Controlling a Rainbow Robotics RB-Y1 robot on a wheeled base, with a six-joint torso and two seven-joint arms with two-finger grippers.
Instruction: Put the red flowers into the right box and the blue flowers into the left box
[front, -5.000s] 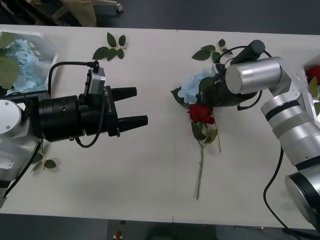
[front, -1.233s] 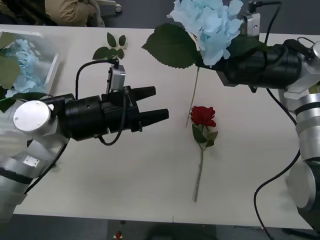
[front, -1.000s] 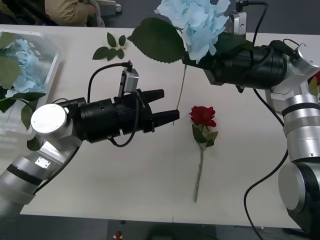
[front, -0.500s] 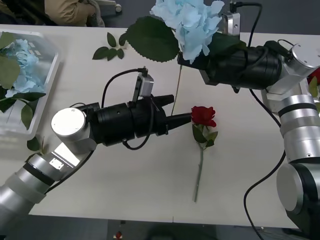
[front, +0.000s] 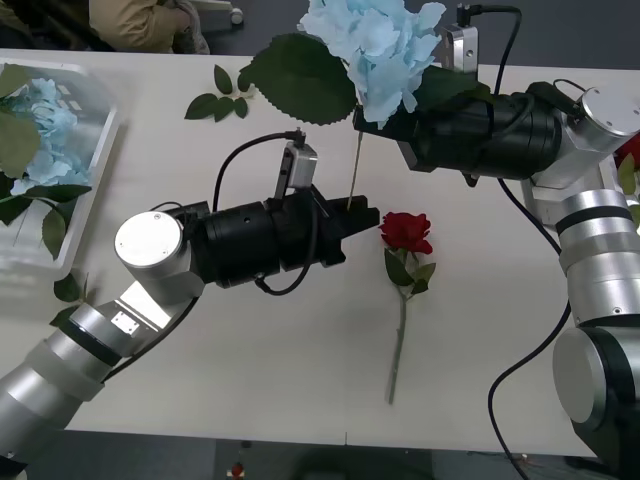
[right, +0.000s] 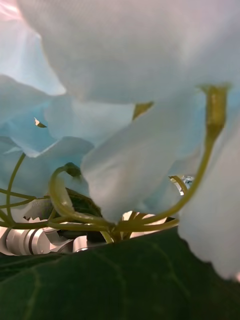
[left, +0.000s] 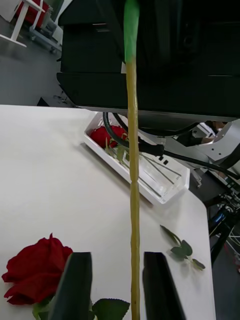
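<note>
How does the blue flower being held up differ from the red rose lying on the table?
The blue flower is held in the air by the right end effector, while the red rose lies flat on the table, ungripped. The blue flower is a broad cluster of pale petals; the rose is one compact, deep-red bloom. The blue flower's stem hangs between the left end effector's fingers; the rose's stem rests on the table. Both have thin green stems and green leaves.
</note>
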